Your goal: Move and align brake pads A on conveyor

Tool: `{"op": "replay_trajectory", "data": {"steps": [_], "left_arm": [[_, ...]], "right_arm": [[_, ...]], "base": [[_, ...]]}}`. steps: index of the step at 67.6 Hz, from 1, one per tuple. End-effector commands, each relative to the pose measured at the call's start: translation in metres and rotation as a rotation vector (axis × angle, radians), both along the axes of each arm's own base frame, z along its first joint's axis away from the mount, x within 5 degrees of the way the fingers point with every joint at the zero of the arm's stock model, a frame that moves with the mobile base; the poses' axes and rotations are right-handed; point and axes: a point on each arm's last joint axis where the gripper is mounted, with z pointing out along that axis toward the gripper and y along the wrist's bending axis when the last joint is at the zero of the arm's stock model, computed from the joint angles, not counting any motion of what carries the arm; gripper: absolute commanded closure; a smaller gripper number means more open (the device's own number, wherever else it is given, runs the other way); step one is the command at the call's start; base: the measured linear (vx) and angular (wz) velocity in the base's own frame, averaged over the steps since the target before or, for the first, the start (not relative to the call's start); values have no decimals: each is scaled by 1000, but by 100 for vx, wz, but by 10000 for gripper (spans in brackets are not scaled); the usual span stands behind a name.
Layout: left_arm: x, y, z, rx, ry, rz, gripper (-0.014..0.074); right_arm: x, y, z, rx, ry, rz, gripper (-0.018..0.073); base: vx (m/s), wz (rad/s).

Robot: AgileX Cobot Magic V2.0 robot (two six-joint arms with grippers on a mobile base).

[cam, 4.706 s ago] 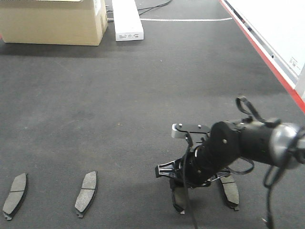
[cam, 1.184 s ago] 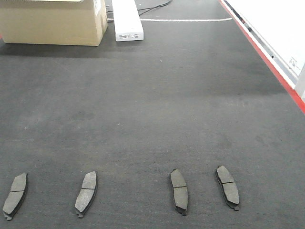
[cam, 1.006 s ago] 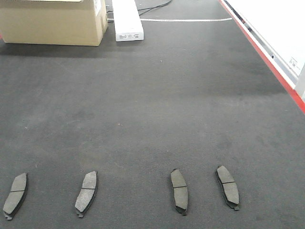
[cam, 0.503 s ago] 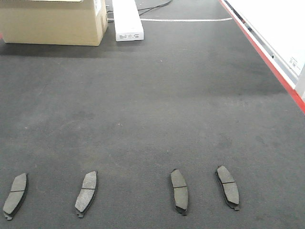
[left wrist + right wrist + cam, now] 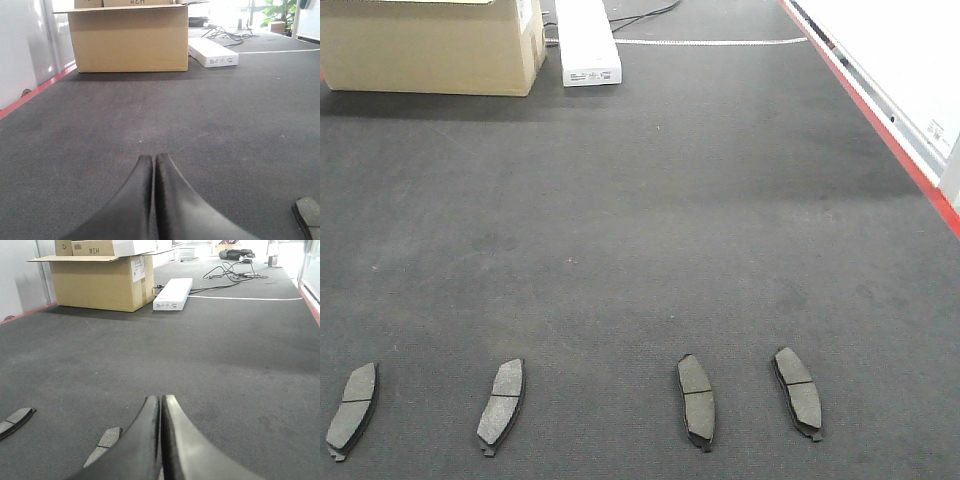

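Note:
Several grey brake pads A lie in a row along the near edge of the dark conveyor [image 5: 640, 220]: the far-left pad [image 5: 351, 409], the second pad [image 5: 502, 405], the third pad [image 5: 696, 400] and the right pad [image 5: 798, 391]. Neither arm shows in the front view. My left gripper [image 5: 153, 158] is shut with nothing between its fingers, well above the belt, a pad corner [image 5: 309, 216] at its lower right. My right gripper [image 5: 161, 398] is shut too and holds nothing; one pad [image 5: 104, 444] lies just left of it, another pad [image 5: 15, 420] farther left.
A cardboard box [image 5: 430, 45] and a long white box [image 5: 586, 40] stand at the far end of the belt. A red strip [image 5: 880, 120] with a white rail runs along the right edge. Cables [image 5: 235, 272] lie beyond the white box.
The right arm that stood over the two right-hand pads 4.7 s ago has drawn back out of the front view. Over the last second the pads have stayed still.

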Motion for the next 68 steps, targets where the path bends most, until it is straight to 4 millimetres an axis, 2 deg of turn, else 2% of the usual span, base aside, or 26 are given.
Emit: {"op": "replay_trajectory", "data": {"steps": [1,40,49,55,68], "left_arm": [[0,0,1,-11,-65,-4,602],[0,0,1,-11,-65,-4,602],[0,0,1,-11,-64,-4,602],[0,0,1,-11,-64,-4,602],[0,0,1,-11,-64,-4,602]], "right_arm": [[-3,-1,14,15,-103,9,571],[-1,-1,12,-25,-124,-16,571],[13,5,0,-50,-136,-107,571],[20,4,-14,-59,-130,-199,571],[27,-3,-39,44,-104,-423,571]], "base": [[0,0],[0,0],[0,0],[0,0],[0,0]]}}
